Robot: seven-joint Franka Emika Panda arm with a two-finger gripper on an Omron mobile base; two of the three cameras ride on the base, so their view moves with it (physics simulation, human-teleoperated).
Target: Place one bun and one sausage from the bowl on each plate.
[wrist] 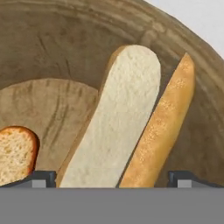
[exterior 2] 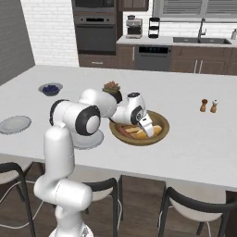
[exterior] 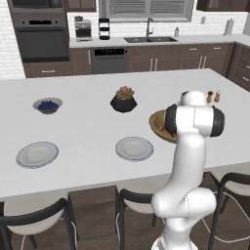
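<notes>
The wooden bowl (exterior 2: 160,130) sits on the white island counter (exterior: 88,93), and everything else is easiest placed from it. The gripper (wrist: 112,178) hangs right down inside the bowl, its two dark fingertips (wrist: 40,178) spread wide apart with nothing between them gripped. Straight ahead of the hand, lying lengthwise between those tips, is a pale split bun (wrist: 116,127), cut face up. Touching the bun's side, on the bowl's wall, lies a slimmer golden-brown crusty piece (wrist: 164,127) (bread stick or sausage, I cannot tell). Off to the other side, on the bowl's floor, is the end of another bun (wrist: 15,153), apart from the first.

From the bases' views, the nearer plate (exterior: 134,148) lies just beside the bowl toward the chairs, bare; the second plate (exterior: 37,154) lies well apart from the bowl along the same counter edge. The black plant pot (exterior: 123,101) stands near the bowl, and the small dish of blueberries (exterior: 48,105) is farther off beyond it. Salt and pepper shakers (exterior 2: 208,106) stand on the bowl's far side.
</notes>
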